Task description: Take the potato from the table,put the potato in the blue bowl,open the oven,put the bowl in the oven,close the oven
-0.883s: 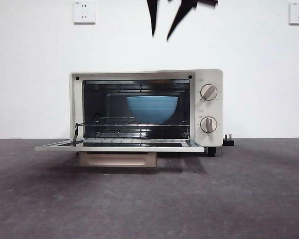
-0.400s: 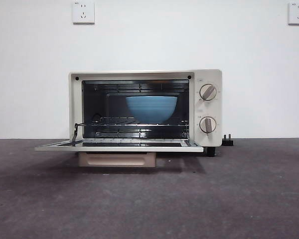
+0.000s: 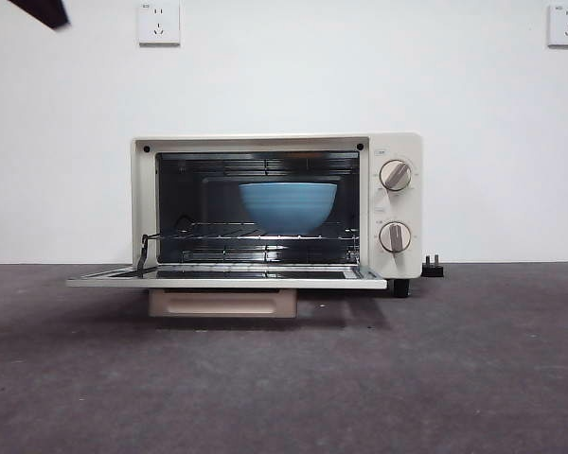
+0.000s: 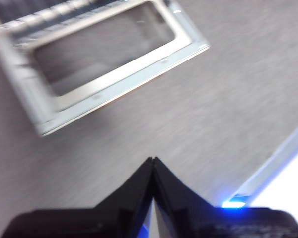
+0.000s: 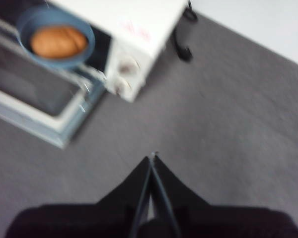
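Two claws are hanging above the counter [image 3: 284,378], both clenched and holding nothing. The left claw [image 4: 153,159] is hovering over bare counter, well apart from the open door [image 4: 114,64]. The right claw [image 5: 152,157] is hovering over the counter too, at a distance from the oven [image 5: 134,29] on its knob side. In the front view only one black tip [image 3: 43,11] is showing at the top corner; it belongs to the left arm.

The oven is standing on the counter with its door [image 3: 227,278] lying flat and open toward the front. The bowl [image 3: 288,206] is sitting on the rack [image 3: 256,232] inside the oven. The potato [image 5: 58,42] is lying inside the bowl, as the right wrist view is showing. Two knobs [image 3: 396,175] are sitting on the panel beside the opening. A plug [image 3: 434,269] is lying on the counter next to the oven.
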Robot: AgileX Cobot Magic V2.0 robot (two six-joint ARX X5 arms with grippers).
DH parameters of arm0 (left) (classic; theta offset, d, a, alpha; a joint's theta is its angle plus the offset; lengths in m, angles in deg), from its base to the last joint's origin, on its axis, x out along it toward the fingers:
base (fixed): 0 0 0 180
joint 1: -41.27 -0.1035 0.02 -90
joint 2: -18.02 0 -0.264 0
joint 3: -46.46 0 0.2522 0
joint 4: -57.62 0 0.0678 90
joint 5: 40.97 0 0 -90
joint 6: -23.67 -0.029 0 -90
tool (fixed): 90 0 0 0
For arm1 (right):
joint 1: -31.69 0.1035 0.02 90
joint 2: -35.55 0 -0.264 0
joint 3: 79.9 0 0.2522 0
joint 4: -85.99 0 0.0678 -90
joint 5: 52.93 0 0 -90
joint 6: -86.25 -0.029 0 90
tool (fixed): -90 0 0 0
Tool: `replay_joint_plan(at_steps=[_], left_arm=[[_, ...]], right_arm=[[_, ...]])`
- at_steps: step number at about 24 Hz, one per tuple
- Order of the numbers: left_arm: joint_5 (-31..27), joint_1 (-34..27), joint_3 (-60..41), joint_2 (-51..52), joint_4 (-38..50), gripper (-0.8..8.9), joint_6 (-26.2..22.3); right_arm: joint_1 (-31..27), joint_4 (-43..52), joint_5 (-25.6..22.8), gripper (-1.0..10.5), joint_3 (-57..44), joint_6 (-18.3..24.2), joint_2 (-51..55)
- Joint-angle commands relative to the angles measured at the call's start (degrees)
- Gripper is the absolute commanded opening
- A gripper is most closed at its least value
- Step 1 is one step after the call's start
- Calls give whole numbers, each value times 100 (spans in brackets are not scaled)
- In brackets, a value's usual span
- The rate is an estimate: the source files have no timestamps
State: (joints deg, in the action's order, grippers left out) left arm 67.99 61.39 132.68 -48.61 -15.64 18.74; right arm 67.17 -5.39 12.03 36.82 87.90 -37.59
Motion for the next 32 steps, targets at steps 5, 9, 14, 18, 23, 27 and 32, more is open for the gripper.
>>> replay_joint_plan(at_steps=[5,9,14,18,23,27,32], left_arm=[[1191,-782,-964,-726,957,-8,-94],[1711,-1093,-1598,-1209,1543,-8,4],[2247,-1628,-2149,-2179,2100,-8,109],[2494,-2177,-2149,-2638,2564,-8,466],[2498,-2647,-2149,-2907,3119,-8,1167],[2516,-2649,-2149,-2909,3694,-8,1805],[2267,-2553,-2149,-2914,3939,-7,2238]], right_arm=[[-782,-138,55,-8,-1419,568,1373],[-1172,98,892,-8,-1928,758,2011],[-1537,479,1915,-8,-2605,907,2592],[-1672,568,1974,-8,-3056,894,2590],[-1683,1169,2774,-8,-3285,623,2590],[-1683,1327,3108,-8,-3285,579,2590],[-1683,1340,3211,-8,-3285,459,2590]])
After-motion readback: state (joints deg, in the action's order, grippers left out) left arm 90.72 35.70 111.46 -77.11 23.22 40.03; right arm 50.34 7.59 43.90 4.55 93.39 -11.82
